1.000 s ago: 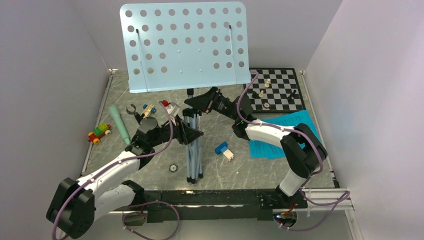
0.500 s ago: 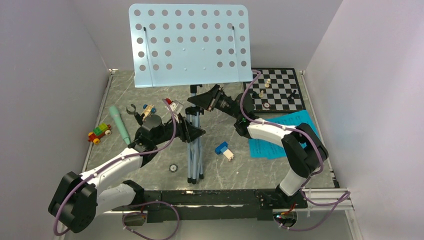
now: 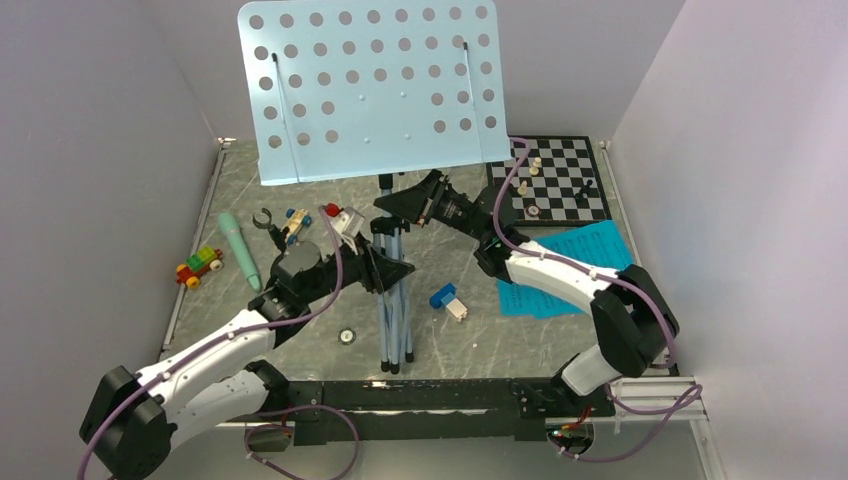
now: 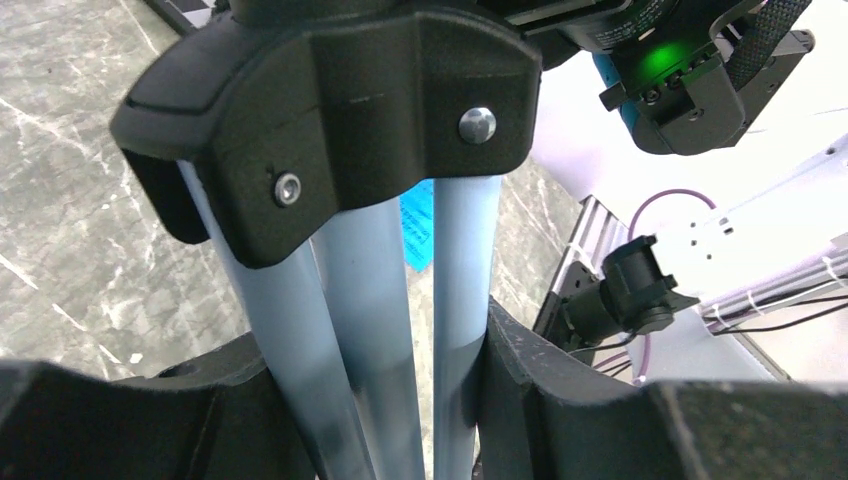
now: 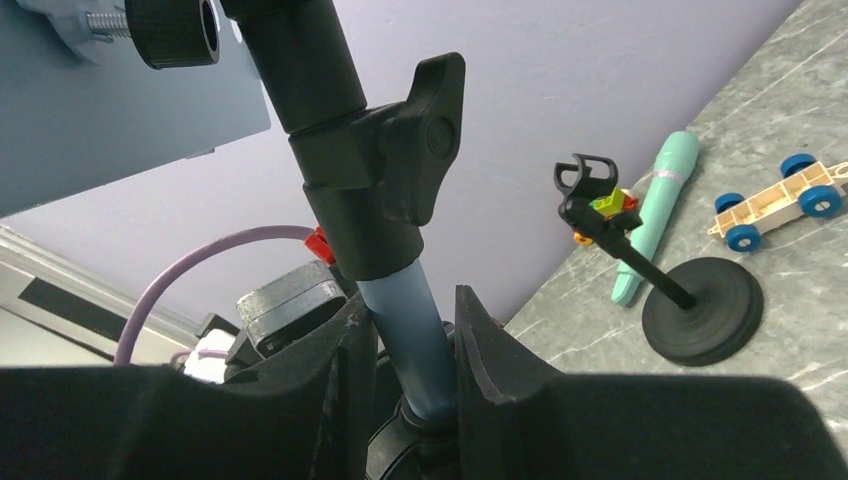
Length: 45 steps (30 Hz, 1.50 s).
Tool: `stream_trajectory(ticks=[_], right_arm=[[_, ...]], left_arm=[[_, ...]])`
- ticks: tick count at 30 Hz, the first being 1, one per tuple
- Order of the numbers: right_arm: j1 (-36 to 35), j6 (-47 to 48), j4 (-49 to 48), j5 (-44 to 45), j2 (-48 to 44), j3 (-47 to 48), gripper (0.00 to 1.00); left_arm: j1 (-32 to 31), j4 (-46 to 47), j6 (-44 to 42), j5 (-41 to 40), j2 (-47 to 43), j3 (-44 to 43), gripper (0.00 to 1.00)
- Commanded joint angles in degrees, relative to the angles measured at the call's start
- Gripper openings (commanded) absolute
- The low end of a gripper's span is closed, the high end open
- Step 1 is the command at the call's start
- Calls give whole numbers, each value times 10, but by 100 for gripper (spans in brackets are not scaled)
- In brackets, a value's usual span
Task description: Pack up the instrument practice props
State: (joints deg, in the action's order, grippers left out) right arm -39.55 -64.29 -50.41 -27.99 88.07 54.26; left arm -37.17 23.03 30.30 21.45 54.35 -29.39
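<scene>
The pale-blue music stand stands upright mid-table, its perforated desk [image 3: 370,90] high and its folded tripod legs [image 3: 392,315] together. My left gripper [image 3: 386,268] is shut on the bundled legs [image 4: 375,330], just below the black leg collar [image 4: 330,110]. My right gripper [image 3: 402,205] is shut on the blue pole [image 5: 415,330], below the black clamp knob [image 5: 425,150]. The cyan sheet-music pages [image 3: 575,265] lie at the right. The mint-green microphone [image 3: 238,248] lies at the left, beside the small black mic stand [image 3: 265,220], which also shows in the right wrist view [image 5: 700,312].
A chessboard [image 3: 560,180] with pieces sits at the back right. Toy cars [image 3: 198,266] [image 3: 293,222] lie at the left, a blue-white block [image 3: 449,300] lies right of the stand's legs, and a small round part [image 3: 347,336] lies near the front. Walls enclose three sides.
The stand's desk has swung right, then back left and a little higher. Both grippers stay closed on the stand; the left arm has shifted slightly right with the legs.
</scene>
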Motion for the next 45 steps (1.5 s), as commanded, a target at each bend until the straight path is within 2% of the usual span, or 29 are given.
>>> stream_trajectory(ticks=[1,9,25,36,45], right_arm=[[-27,-46,3,32,-81,13,0],[-40,-41,43,62,-116,-27,0],[-16,-70,3,54,-80,-100,0],[25,-79,10,36,-28,-77,0],[70,-99,-13,8,42,-49,0]], left_arm=[[-14,88,-47,-106,-53,-15,0],[-44,89,-28,-139,-63,25,0],[-60,142,16,-156,6,72,0],[-59,187,11,-199,89,63,0],[-57,191,-19,-213,165,19,0]])
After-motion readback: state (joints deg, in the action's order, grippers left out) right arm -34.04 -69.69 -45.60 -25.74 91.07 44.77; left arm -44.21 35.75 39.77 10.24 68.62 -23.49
